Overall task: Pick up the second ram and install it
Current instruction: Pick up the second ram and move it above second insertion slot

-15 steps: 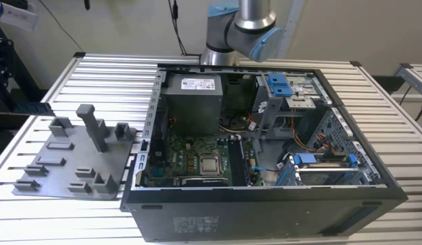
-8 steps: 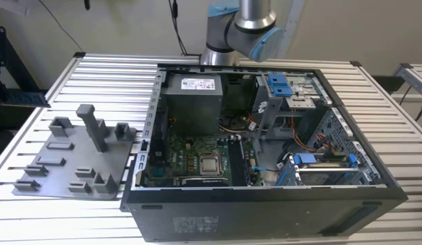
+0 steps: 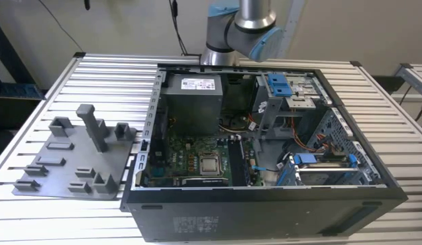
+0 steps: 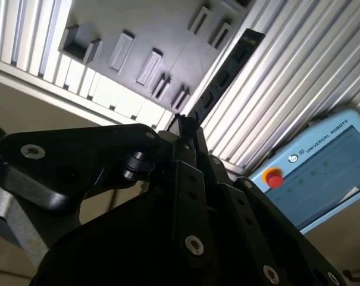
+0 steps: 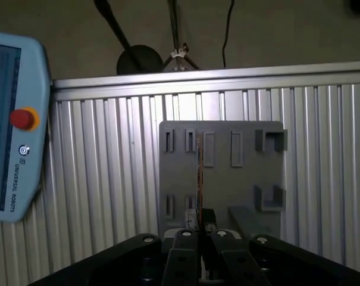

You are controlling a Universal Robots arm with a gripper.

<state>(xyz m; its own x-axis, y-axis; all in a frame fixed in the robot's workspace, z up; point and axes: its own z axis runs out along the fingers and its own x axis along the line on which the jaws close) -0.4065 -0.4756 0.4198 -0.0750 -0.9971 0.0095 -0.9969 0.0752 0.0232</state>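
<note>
The gripper was pinched tight on one end of the second ram, probably so its length stuck out free, facing the tray by the worktop's edge.

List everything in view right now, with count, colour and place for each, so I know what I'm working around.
table: one, silver slatted metal, under everything.
computer case: one, black, side open, on the table.
motherboard: one, green, on the case floor.
power supply: one, grey box, inside the case at its far end.
fixture tray: one, grey, with raised holders, on the table at the exterior view's left of the case.
teach pendant: one, pale blue-grey with a red button, by the table in both wrist views.
second ram: one, dark, held in the hand and sticking out past it.
arm: one, silver with blue-grey joints, behind the case.
hand: one, black, shut on the second ram.
</note>
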